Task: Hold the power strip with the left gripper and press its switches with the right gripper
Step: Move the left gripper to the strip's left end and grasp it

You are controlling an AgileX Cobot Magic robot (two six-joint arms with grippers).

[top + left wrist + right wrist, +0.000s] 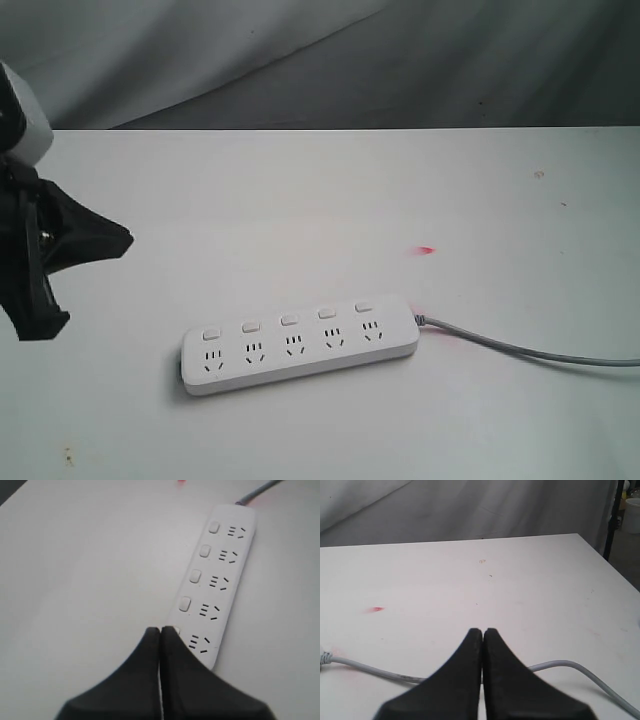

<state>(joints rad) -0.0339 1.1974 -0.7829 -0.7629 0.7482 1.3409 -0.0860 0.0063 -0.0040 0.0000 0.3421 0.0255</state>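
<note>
Overhead, the exterior view has the power strip lying flat on the white tabletop, toward the near side, with its switches in a row along the far edge. Its grey cord trails off to the right. A small red mark sits on the surface just beyond the cord end, and grey cloth hangs behind. The left end effector is at the left edge, apart from the strip, with nothing lying between them. From the left wrist view, that end effector has its jaws pressed together and empty; its tips overlap the strip's near end and partly hide the nearest switch. From the right wrist view, the right end effector is likewise closed on nothing, above bare tabletop, with the cord crossing behind its tips and the red mark farther off.
</note>
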